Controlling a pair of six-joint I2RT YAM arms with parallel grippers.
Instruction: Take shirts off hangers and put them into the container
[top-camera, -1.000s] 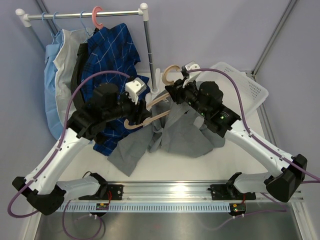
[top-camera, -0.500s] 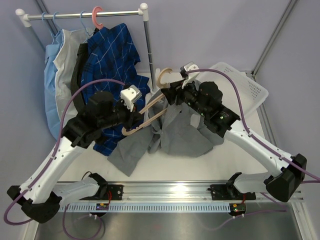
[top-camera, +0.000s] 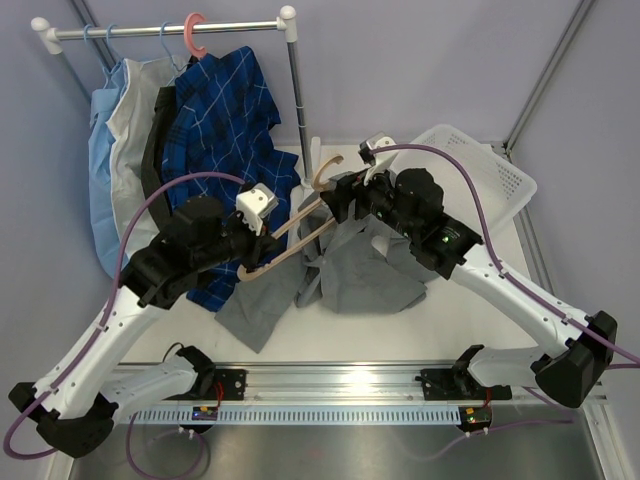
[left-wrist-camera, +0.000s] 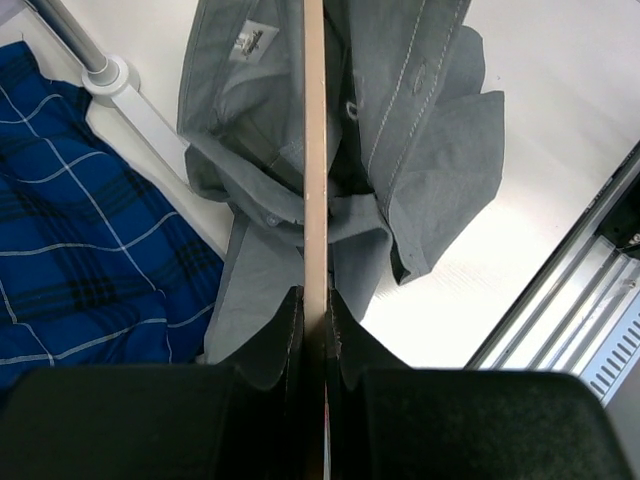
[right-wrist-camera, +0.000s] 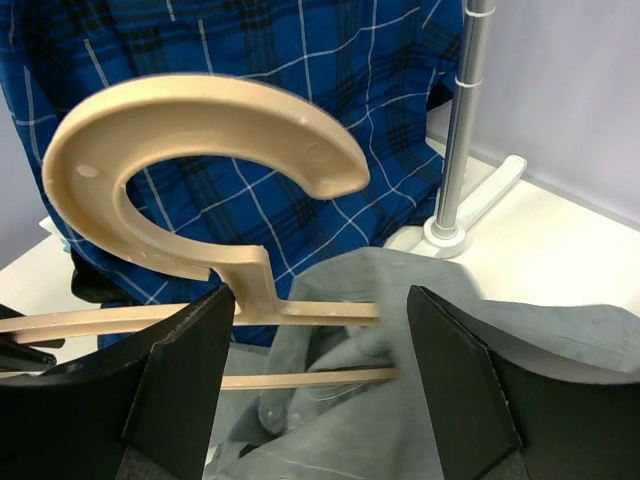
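my left gripper (left-wrist-camera: 315, 300) clamps the tan hanger (left-wrist-camera: 314, 150); right gripper (right-wrist-camera: 320, 300) stands apart. risk: grey shirt (right-wrist-camera: 520, 340) may snag, twisting it loose.

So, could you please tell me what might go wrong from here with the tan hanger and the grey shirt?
1. Only the left gripper clamps the tan hanger, on its thin bar. The right gripper stands open around the neck, so the hanger may swing or slip.
2. The grey shirt looks bunched around the hanger, so pulling could drag it along instead of freeing it.
3. The blue plaid shirt hangs close beside the left arm and might snag.
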